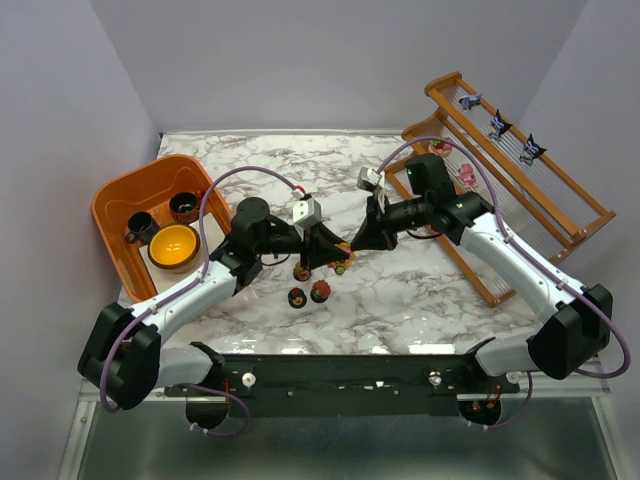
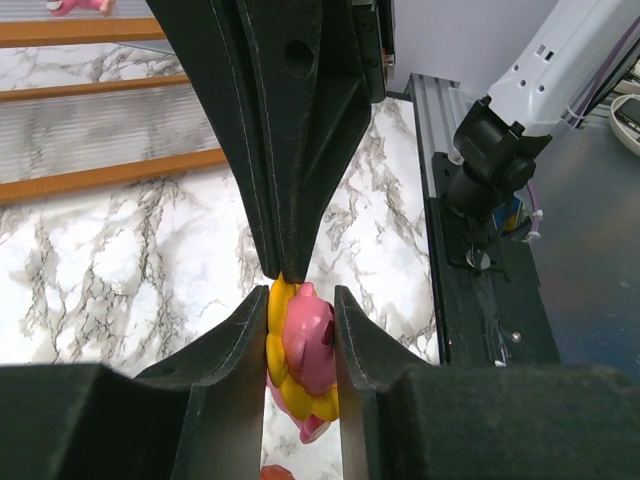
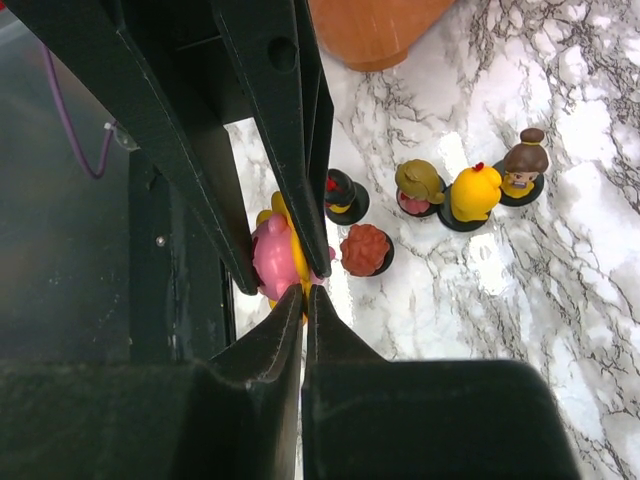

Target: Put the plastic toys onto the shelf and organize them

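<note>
My left gripper (image 2: 300, 340) is shut on a pink and yellow toy (image 2: 305, 355), held well above the marble table. My right gripper (image 3: 303, 292) meets it nose to nose, its jaws shut on the toy's yellow rim (image 3: 272, 258). In the top view both grippers (image 1: 335, 258) (image 1: 352, 247) touch at the table's middle. Several toys stand on the table: a red-brown one (image 3: 367, 250), a black one (image 3: 345, 195), a yellow one (image 3: 470, 192) and two brown-haired ones (image 3: 420, 187). The wooden shelf (image 1: 560, 215) at the right holds purple-black toys (image 1: 497, 125) and a pink one (image 1: 465, 175).
An orange tub (image 1: 112, 200) at the left holds a yellow bowl (image 1: 173, 246) and two dark cups (image 1: 140, 225). Toys (image 1: 297, 297) stand on the table below the grippers. The shelf's rails (image 2: 90, 175) lie beyond the left gripper.
</note>
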Action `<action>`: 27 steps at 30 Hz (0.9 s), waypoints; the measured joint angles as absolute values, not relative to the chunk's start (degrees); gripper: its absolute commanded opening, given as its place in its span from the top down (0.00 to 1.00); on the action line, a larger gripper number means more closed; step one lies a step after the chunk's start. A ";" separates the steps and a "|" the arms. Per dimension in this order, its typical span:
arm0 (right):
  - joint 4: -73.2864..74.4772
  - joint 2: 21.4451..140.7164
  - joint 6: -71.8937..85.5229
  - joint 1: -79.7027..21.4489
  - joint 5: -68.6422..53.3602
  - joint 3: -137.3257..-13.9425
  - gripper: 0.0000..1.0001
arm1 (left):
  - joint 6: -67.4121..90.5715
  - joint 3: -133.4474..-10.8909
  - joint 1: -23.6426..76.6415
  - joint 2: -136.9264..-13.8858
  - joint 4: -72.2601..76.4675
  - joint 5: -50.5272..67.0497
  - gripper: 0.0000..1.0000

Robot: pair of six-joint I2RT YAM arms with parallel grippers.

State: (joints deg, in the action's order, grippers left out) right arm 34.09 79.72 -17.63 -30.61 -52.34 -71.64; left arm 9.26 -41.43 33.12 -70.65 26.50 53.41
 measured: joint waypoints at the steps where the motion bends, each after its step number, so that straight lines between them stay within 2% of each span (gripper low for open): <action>1: 34.20 79.72 -17.67 -30.57 -52.34 -71.64 0.88 | 9.26 -41.43 33.12 -70.63 26.50 53.41 1.00; 15: 36.03 80.27 -18.81 -29.71 -55.37 -72.62 0.88 | 10.57 -41.43 33.39 -70.50 27.92 53.43 1.00; 17: 36.12 80.34 -18.96 -29.61 -55.77 -72.77 0.91 | 10.85 -41.43 33.39 -70.50 28.27 53.43 1.00; 19: 36.14 80.49 -19.03 -29.50 -56.18 -72.82 0.99 | 11.05 -41.43 33.39 -70.50 28.42 53.43 1.00; 27: 36.80 81.12 -19.57 -29.12 -56.99 -73.03 0.99 | 10.81 -41.12 33.63 -70.63 28.58 52.73 1.00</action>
